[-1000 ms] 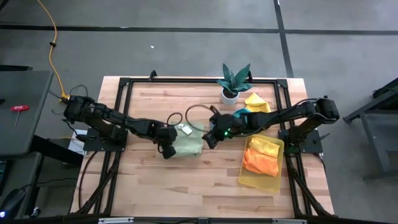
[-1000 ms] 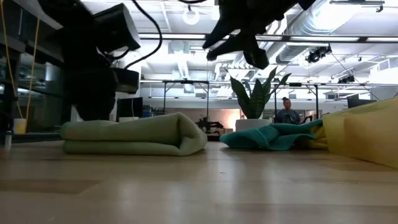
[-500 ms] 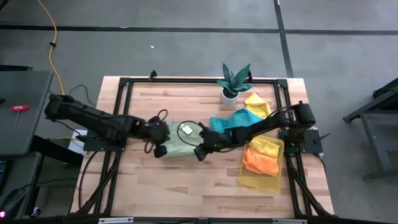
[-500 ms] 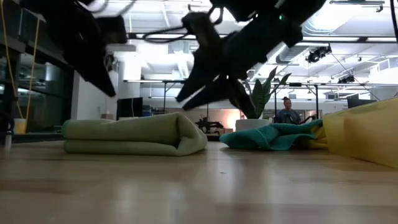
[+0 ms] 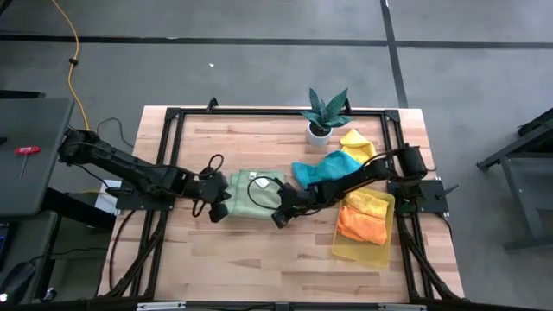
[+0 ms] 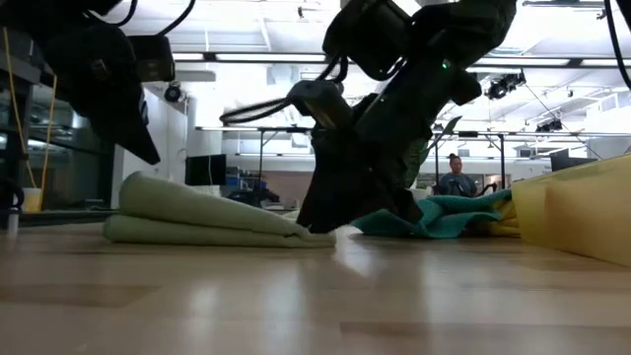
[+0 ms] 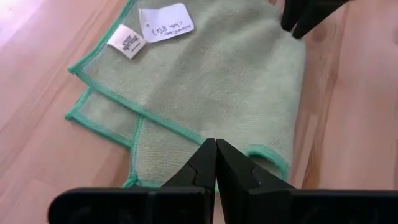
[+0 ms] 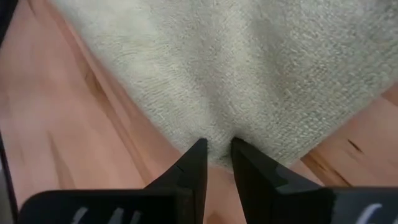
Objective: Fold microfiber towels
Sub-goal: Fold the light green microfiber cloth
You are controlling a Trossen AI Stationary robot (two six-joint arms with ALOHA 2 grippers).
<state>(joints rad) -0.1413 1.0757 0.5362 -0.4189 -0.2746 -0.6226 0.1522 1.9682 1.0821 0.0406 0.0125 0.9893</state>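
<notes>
A pale green towel (image 5: 251, 194) (image 6: 197, 212) (image 7: 211, 81) lies folded in several layers at the table's middle, its labels on top. My right gripper (image 5: 278, 216) (image 6: 320, 222) (image 8: 217, 152) is down at its near right corner, with only a narrow gap between the fingertips. My left gripper (image 5: 216, 210) (image 6: 148, 153) (image 7: 215, 149) is shut and hovers just above the towel's left edge, touching nothing. A teal towel (image 5: 318, 168) and a yellow towel (image 5: 356, 142) lie crumpled at the back right. My right gripper presses its two fingertips (image 8: 198, 155) down on the towel's folded edge (image 8: 217, 132) at the near right corner. It comes slanting down from the table's right side. The fold lies flattened on the table there. Whether cloth is nipped in the narrow gap I cannot tell.
A translucent yellow tray (image 5: 350, 250) at the right holds an orange towel (image 5: 361, 226) and a yellow one (image 5: 370, 205). A potted plant (image 5: 324, 112) stands at the back. Black frame rails (image 5: 173, 155) border the tabletop. A person (image 6: 455, 179) sits far behind the table.
My right gripper has come down and toward the table's left onto the green towel's right end, pressing its rounded fold flat. My left gripper has risen and drawn back toward the left edge, clear of the towel.
</notes>
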